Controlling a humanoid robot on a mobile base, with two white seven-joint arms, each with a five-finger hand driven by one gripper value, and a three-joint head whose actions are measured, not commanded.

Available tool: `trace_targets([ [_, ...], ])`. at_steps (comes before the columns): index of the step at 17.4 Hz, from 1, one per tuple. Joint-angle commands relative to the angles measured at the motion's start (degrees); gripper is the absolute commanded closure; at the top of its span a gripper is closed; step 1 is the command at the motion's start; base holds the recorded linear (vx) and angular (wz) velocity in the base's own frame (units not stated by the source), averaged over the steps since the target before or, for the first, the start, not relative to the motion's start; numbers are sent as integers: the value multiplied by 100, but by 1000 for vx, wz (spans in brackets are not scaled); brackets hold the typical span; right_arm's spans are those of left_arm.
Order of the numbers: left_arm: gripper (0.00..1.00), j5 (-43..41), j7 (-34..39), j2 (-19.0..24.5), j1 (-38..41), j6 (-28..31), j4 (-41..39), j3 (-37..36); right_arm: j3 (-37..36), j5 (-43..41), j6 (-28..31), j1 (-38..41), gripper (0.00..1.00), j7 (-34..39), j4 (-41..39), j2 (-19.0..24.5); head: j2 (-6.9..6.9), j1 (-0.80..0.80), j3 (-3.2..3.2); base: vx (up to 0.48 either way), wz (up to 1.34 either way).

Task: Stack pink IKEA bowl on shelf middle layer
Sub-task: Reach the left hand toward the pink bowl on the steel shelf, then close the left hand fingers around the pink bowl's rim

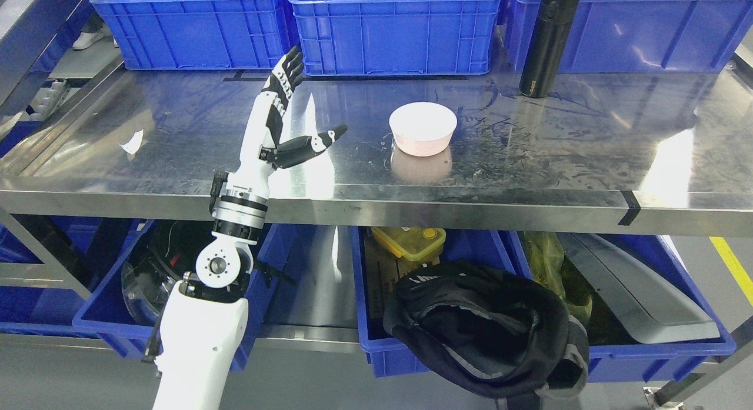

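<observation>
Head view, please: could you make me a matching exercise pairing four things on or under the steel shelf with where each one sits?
Things:
1. round pink bowl
2. tall black flask
3. yellow lidded box
4. white-and-black left hand

Places:
A. in a blue crate under the shelf
B. raised open, left of the bowl, apart from it
C. middle of the shelf top
D. standing at the back right

Pairs: 1-C, 2-D, 3-A, 4-B

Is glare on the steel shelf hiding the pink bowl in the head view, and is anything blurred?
Head view: the pink bowl is sharp and clear of glare, with only its reflection on the steel shelf just in front; the brightest glare sits at the shelf's right end; the left hand, open, is also in focus.
</observation>
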Motion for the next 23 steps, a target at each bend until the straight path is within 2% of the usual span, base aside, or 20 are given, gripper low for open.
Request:
trace_targets([
  [1,4,-2349,-1199,962,-1203,176,-23,-493,0,-2,2,88,0,-4,-100,-100,0,0,0,0,0],
  [5,4,-4558,-1968,831,-1583,941,-23,-1319,0,-2,2,88,0,-4,-100,-100,0,0,0,0,0],
  [8,4,-5720,-2231,-37,-1863,1311,161,-1866,0,-2,2,88,0,-4,-100,-100,0,0,0,0,0],
  [12,5,-5758,-2864,-443,-2084,1338,434,-2348,0,-2,2,88,0,-4,-100,-100,0,0,0,0,0],
  [16,5,-5890,-2900,-470,-2365,1338,873,-2508,0,-2,2,88,0,-4,-100,-100,0,0,0,0,0],
  [21,0,-5890,-2900,-532,-2287,1329,1005,-2508,0,-2,2,88,0,-4,-100,-100,0,0,0,0,0],
  [23,0,-5898,-3127,-532,-2234,1329,997,-2500,0,-2,2,88,0,-4,-100,-100,0,0,0,0,0],
])
